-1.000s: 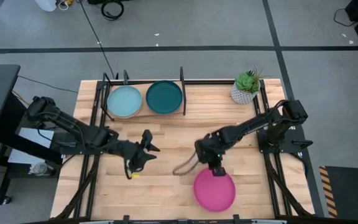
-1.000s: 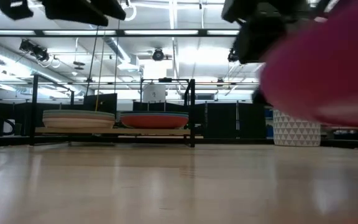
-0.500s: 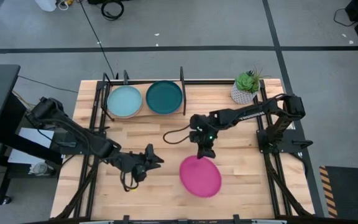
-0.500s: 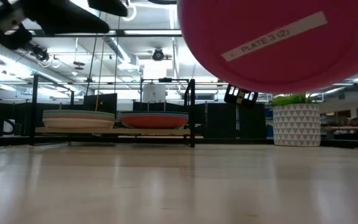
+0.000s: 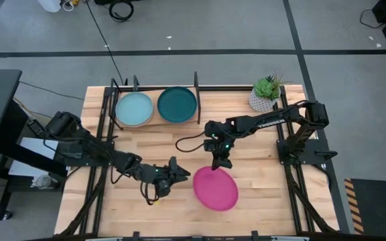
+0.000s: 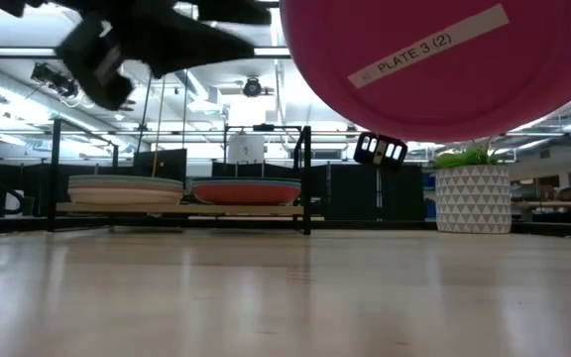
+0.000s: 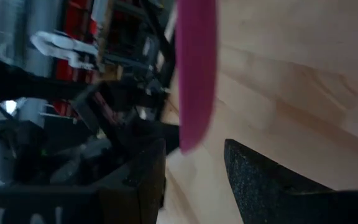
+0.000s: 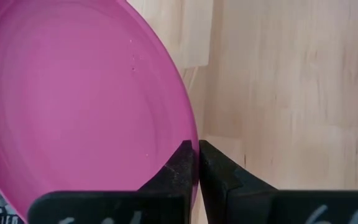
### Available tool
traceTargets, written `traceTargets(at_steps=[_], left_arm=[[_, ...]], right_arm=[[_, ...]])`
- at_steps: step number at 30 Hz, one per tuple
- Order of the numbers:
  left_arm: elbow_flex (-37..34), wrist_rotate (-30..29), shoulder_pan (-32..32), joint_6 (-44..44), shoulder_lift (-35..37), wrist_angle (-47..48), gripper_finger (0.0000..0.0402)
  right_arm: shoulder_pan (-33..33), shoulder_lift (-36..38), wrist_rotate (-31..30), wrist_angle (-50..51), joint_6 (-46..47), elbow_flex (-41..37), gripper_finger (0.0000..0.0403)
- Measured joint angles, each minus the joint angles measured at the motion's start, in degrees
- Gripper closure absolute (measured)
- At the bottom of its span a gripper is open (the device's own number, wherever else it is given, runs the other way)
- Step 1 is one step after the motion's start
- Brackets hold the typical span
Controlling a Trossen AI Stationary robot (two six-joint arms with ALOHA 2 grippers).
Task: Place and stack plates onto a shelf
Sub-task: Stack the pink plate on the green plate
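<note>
The right gripper [image 5: 218, 165] is hanging over the middle of the table [image 5: 267, 194], its fingers [image 8: 185, 163] pinched tight on the rim of the magenta plate [image 5: 215, 189]. The plate is being held clear of the tabletop, spreading from the grip toward six o'clock in the high view. In the low view its underside is filling the upper right, and a strip label reading "PLATE 3 (2)" [image 6: 402, 57] is showing on it. In the right wrist view the rim is sitting squeezed between the two dark fingers.

The left gripper [image 5: 179, 175] is reaching in at nine o'clock of the plate, just beside its edge. Its fingers [image 7: 263, 186] are standing spread apart with nothing between them, and the left wrist view is showing the plate edge-on, just ahead of the gap and apart from them.

The shelf [image 5: 197, 100] is sitting at the eleven o'clock part of the table, well apart from the held plate. Two stacks of plates are lying on it side by side: the pale blue plate [image 5: 135, 108] is topping the one farther left and the teal plate [image 5: 177, 104] the other. From the low view an orange plate [image 6: 246, 191] is showing under the teal one.

A potted plant [image 5: 266, 93] is standing at one o'clock, near the table's far edge.
</note>
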State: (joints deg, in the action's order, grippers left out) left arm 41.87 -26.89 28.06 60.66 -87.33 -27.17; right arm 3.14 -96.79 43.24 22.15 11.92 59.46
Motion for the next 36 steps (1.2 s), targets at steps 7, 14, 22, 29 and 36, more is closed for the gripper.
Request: traceTargets(at_steps=[7,14,22,29,36], left_arm=[[0.57,7.60,-2.45,3.09,-3.50,-8.69,0.0230],[2.24,15.09,-4.70,3.20,-6.08,-8.56,0.0230],[4.59,19.86,-6.42,-1.99,-6.91,-8.34,0.0264],[4.74,22.24,-6.74,-3.70,-6.95,-4.50,0.0340],[4.74,22.97,-6.35,-3.50,-6.93,-3.39,0.0360]], right_arm=[[0.02,0.00,-0.08,-1.15,0.16,0.00,0.0381],[0.28,0.00,-0.05,-1.78,1.21,0.00,0.0381],[1.11,0.04,0.86,-4.01,2.89,0.02,0.0376],[1.27,0.07,0.16,-6.31,3.11,0.09,0.0352],[2.81,0.07,2.69,-5.78,2.87,2.03,0.0297]])
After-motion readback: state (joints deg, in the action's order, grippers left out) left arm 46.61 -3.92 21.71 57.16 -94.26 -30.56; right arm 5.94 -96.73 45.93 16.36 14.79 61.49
